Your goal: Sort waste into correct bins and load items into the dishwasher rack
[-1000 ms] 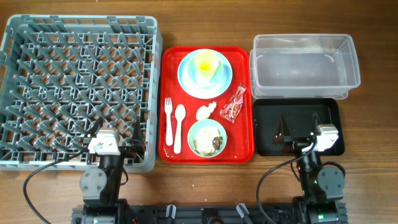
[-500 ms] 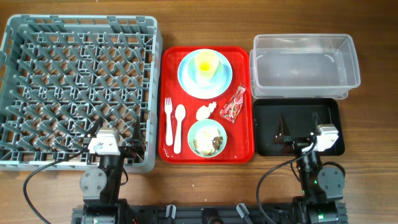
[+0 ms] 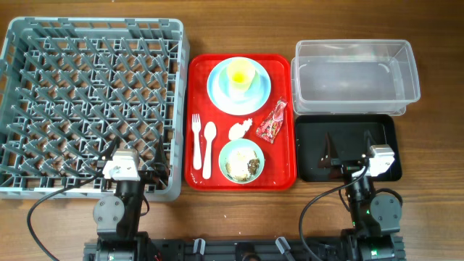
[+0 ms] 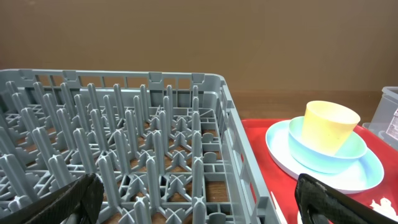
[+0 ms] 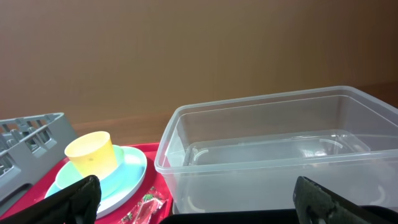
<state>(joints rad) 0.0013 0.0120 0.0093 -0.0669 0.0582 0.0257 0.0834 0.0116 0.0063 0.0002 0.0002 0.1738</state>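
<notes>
On the red tray (image 3: 199,69) a yellow cup (image 3: 241,75) stands on a light blue plate (image 3: 217,90). A white fork (image 3: 196,141) and spoon (image 3: 209,148) lie beside a white tissue wad (image 3: 240,130), a red snack wrapper (image 3: 272,120) and a pale green bowl (image 3: 241,161) holding rice-like scraps. The grey dishwasher rack (image 3: 90,101) is at left, the clear tub (image 3: 355,76) and black tray (image 3: 348,147) at right. My left gripper (image 3: 138,161) (image 4: 198,200) is open over the rack's near right corner. My right gripper (image 3: 354,145) (image 5: 196,198) is open over the black tray. The cup (image 4: 331,124) (image 5: 91,152) shows in both wrist views.
The rack (image 4: 124,124) fills the left wrist view, its right wall next to the red tray (image 4: 261,162). The clear tub (image 5: 273,149) stands right in front of the right gripper, the wrapper (image 5: 146,205) at its left. Bare wood table (image 3: 435,145) lies at far right.
</notes>
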